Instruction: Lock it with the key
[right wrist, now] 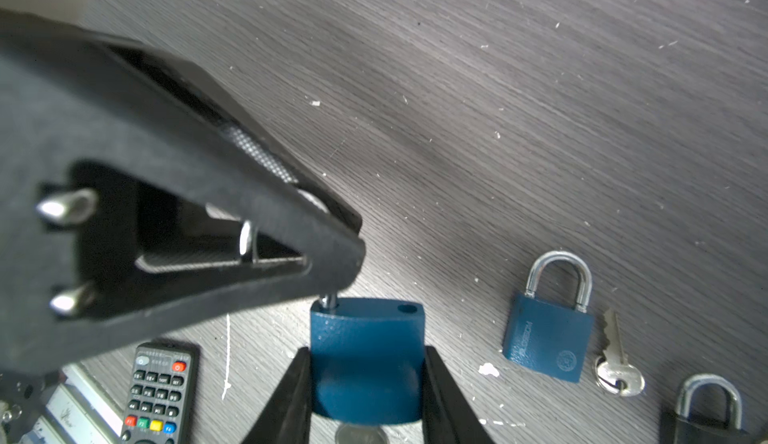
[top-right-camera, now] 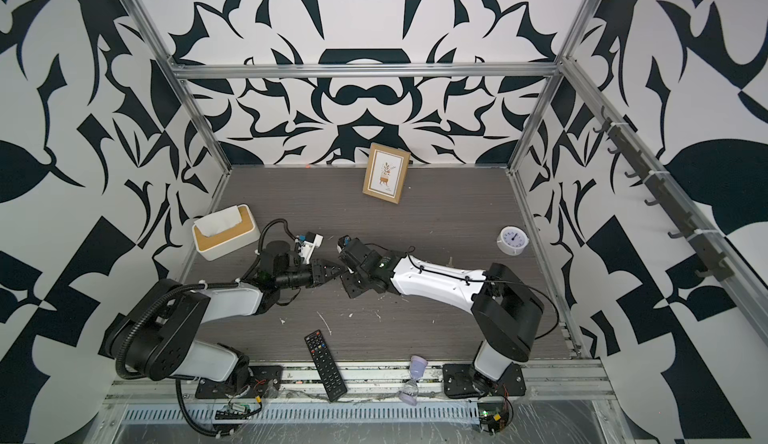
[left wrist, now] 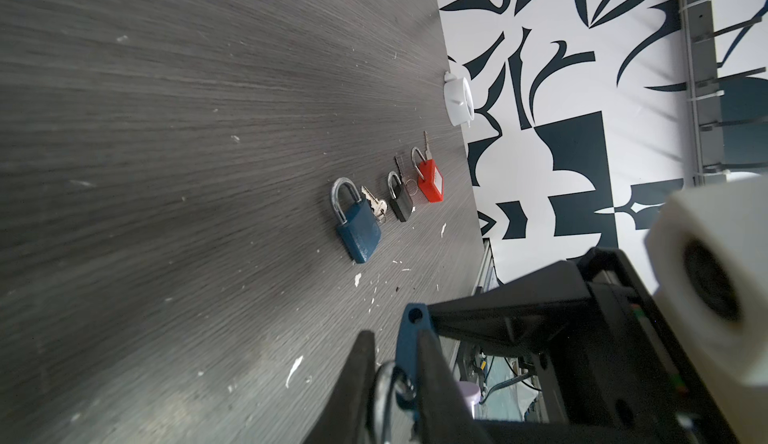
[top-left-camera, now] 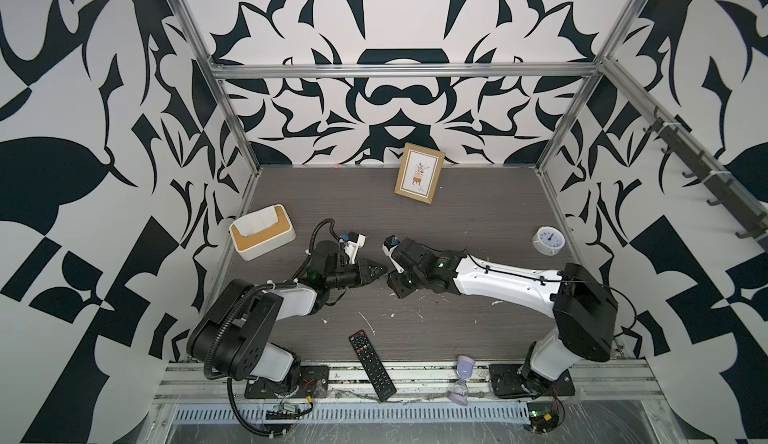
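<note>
Lying loose are three padlocks [left wrist: 356, 224] and three keys [left wrist: 372, 203], a fourth padlock [right wrist: 365, 363] held

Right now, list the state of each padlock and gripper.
Held blue metal padlock: shackle open, one hole empty.
Loose blue metal padlock: shackle shut.
Small black padlock: shackle shut.
Red plastic padlock: shackle looks shut.
Left gripper: closed around held padlock's shackle.
Right gripper: shut on held padlock's body.

Left tool [top-left-camera: 383, 273] and right tool [top-left-camera: 390, 283] meet tip to tip mid-table [top-left-camera: 478, 217]. Around them: tissue box [top-left-camera: 262, 232], picture frame [top-left-camera: 419, 173], clock [top-left-camera: 548, 239], remote [top-left-camera: 372, 365], hourglass [top-left-camera: 463, 381].
</note>
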You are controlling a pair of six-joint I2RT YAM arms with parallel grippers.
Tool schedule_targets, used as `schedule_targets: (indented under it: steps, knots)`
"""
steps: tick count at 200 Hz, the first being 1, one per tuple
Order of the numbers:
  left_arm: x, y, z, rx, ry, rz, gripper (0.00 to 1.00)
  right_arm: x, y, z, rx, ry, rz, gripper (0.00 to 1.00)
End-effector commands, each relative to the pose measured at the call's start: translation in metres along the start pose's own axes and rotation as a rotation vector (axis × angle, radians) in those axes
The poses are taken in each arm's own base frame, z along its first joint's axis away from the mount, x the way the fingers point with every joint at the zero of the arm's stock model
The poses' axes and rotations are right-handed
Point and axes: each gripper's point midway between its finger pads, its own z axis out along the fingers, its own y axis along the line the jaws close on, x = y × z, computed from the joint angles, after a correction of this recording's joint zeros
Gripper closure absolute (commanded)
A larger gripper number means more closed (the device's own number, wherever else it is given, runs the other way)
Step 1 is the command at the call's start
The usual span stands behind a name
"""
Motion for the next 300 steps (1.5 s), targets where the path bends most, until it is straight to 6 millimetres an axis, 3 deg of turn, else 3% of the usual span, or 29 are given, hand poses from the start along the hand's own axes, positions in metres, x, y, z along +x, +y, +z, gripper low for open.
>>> schedule_targets:
  steps: [1,25,57,71,93,121,169,189,209,233,300]
  knots:
    - [-0.008,-0.009,0.001,0.030,-0.007,0.022,0.85,-0.018,0.007,-0.018,-0.029,-0.085,-0.010,0.80]
    - [-0.008,-0.011,0.001,0.033,-0.003,0.020,1.00,-0.020,0.005,-0.019,-0.023,-0.098,-0.006,0.79]
    - [-0.014,-0.010,-0.002,0.016,-0.045,-0.026,1.00,-0.028,0.000,-0.030,0.002,-0.152,0.008,0.47]
    - [-0.022,-0.013,-0.007,0.005,-0.095,-0.083,1.00,-0.032,-0.010,-0.044,0.044,-0.209,0.000,0.39]
    - [-0.038,-0.029,-0.022,0.022,-0.203,-0.168,1.00,-0.043,-0.023,-0.074,0.080,-0.374,0.005,0.38]
    - [-0.062,-0.065,-0.051,0.072,-0.354,-0.210,1.00,-0.048,-0.012,-0.105,-0.031,-0.619,-0.100,0.37]
    - [-0.079,-0.101,-0.100,0.097,-0.538,-0.334,1.00,-0.064,0.026,-0.163,-0.212,-0.814,-0.277,0.37]
    - [-0.077,-0.111,-0.108,0.110,-0.536,-0.403,1.00,-0.074,0.040,-0.180,-0.269,-0.881,-0.323,0.38]
    - [-0.073,-0.108,-0.113,0.111,-0.542,-0.494,1.00,-0.083,0.060,-0.194,-0.352,-0.907,-0.366,0.39]
    - [-0.073,-0.113,-0.119,0.169,-0.561,-0.560,1.00,-0.090,0.071,-0.194,-0.393,-0.918,-0.381,0.42]
    - [-0.074,-0.134,-0.121,0.222,-0.523,-0.534,1.00,-0.103,0.075,-0.175,-0.369,-1.010,-0.429,0.43]
